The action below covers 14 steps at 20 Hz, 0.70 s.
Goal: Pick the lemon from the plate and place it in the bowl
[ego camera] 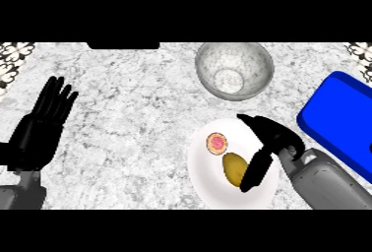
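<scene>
The right hand [265, 142], fingers apparently uncurled, hung over the plate [207, 189] beside the lemon [233, 168], grasp pending, then a carry toward twelve o'clock to the bowl [234, 69].

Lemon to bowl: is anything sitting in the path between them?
Nothing visible blocks it. The lemon lies on the plate, the bowl is beyond on bare counter. Only a pink-centred slice shares the plate, left of the right hand.
</scene>
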Motion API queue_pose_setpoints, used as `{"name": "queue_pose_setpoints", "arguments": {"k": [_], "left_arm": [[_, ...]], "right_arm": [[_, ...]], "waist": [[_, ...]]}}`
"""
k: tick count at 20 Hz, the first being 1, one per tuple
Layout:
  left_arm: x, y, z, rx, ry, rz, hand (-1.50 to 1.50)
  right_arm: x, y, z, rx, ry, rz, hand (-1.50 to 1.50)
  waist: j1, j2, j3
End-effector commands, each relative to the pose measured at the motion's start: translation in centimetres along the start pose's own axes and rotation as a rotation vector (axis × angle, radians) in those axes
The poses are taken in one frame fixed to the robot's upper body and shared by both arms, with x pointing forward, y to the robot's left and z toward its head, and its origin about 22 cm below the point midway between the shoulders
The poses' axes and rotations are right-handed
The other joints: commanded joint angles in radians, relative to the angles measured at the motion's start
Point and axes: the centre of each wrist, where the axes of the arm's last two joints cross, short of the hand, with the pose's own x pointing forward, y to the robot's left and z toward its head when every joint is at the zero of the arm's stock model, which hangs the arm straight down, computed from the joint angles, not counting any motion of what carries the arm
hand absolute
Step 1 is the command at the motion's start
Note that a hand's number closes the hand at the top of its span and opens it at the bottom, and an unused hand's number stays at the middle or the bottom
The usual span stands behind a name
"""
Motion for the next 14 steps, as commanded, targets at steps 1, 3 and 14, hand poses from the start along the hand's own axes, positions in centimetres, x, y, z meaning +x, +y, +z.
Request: {"name": "queue_pose_setpoints", "arguments": {"k": [1, 3, 14], "left_arm": [[-0.1, 0.6, -1.2, 0.012, -0.006, -0.002, 0.0], [0.5, -0.7, 0.1, -0.006, 0.012, -0.018, 0.0], [-0.1, 0.9, -0.4, -0.014, -0.015, 0.001, 0.0]], "right_arm": [[0.3, 3.0, 0.0, -0.055, 0.078, 0.012, -1.5], [0.9, 2.7, -0.6, -0.059, 0.077, 0.006, -1.5], [-0.6, 4.9, -3.0, -0.016, 0.103, 0.057, -1.5]], "waist": [[-0.003, 0.002, 0.0], [0.005, 0.001, 0.0], [0.004, 0.003, 0.0]]}}
